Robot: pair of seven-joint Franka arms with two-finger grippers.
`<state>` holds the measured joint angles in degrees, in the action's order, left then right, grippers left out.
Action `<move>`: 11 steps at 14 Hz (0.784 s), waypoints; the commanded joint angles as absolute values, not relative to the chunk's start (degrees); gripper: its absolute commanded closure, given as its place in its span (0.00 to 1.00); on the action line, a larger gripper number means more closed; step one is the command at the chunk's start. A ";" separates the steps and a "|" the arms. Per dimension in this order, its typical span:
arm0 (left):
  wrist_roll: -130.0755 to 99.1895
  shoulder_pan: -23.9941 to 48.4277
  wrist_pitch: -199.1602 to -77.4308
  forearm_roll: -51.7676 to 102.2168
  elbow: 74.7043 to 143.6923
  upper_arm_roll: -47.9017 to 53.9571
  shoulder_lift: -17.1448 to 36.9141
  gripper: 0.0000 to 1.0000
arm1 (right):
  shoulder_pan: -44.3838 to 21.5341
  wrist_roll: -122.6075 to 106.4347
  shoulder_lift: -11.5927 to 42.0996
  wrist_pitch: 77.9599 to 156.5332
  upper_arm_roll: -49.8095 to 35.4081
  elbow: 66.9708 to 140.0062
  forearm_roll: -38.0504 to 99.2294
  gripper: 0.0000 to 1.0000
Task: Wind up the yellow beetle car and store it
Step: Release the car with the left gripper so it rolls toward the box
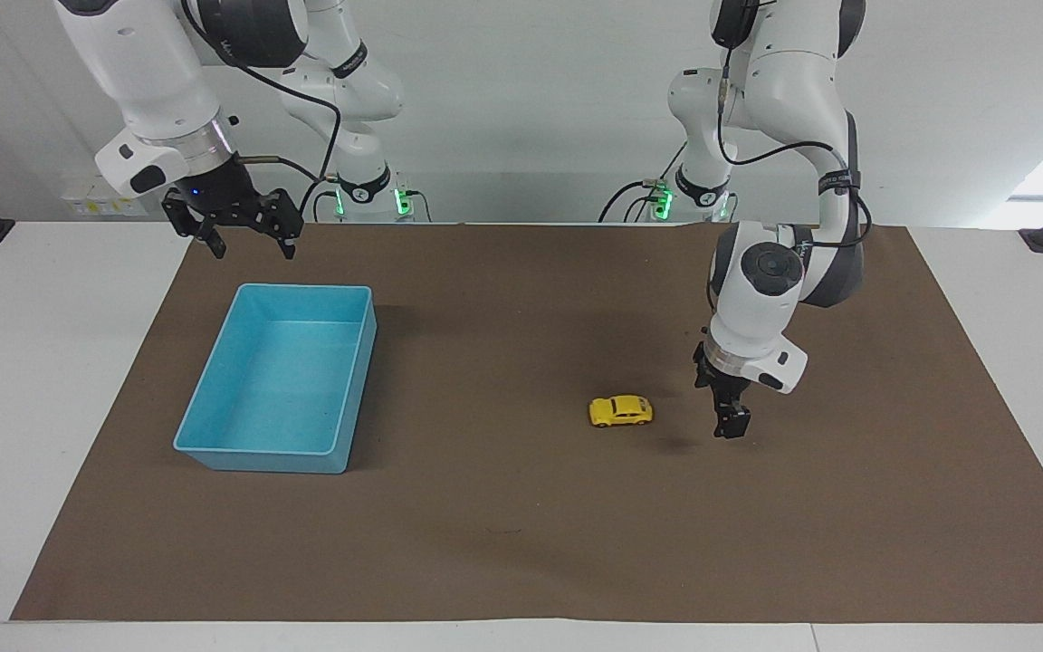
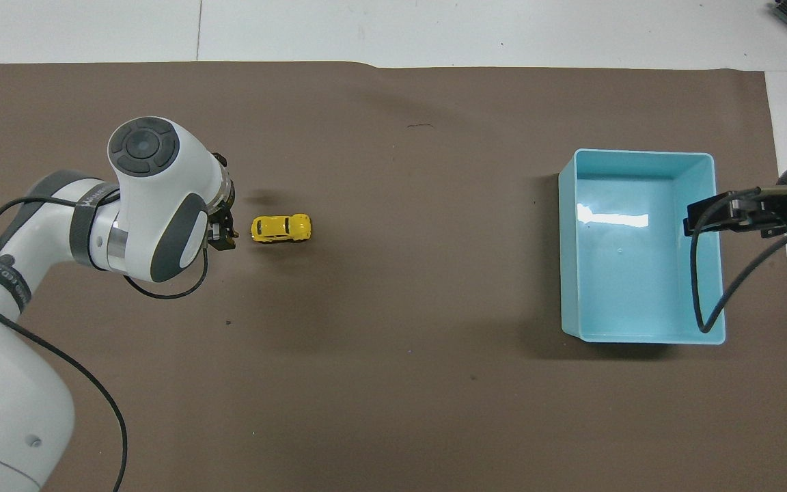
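We find the car (image 1: 621, 411) standing on its wheels on the brown mat (image 1: 503, 543), toward the left arm's end of the table and well apart from the bin (image 1: 214, 433). Nothing touches it.

The left arm comes down from its base in a bend, with the wrist segment pointing steeply down at the mat. The left gripper (image 1: 731, 422) hangs just above the mat beside the car, on the side toward the left arm's end of the table (a small shadow lies on the mat under it). It holds nothing. From the side we see only a narrow black shape, so we cannot tell from the views how far the jaws stand apart.

The right arm waits, its forearm slanting down from the shoulder and its wrist turned downward. The right gripper (image 1: 247, 237) hangs by the middle of the bin's long side toward the right arm's end of the table, well above the rim. Its jaws stand apart, the two fingertips plainly separate in the facing view, and it holds nothing.

The bin (light blue, rectangular) sits on the mat toward the right arm's end of the table.
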<state>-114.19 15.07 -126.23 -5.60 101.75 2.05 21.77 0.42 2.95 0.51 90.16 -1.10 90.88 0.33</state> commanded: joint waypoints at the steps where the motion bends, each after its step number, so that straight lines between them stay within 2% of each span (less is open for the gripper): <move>1: -113.64 14.24 -124.89 -6.86 99.94 2.46 21.53 0.00 | 1.14 3.43 0.88 90.53 -1.49 90.26 1.23 0.00; 11: -95.57 13.54 -123.66 -6.94 94.22 2.37 20.57 0.00 | 1.14 3.43 0.88 90.53 -1.49 90.26 1.23 0.00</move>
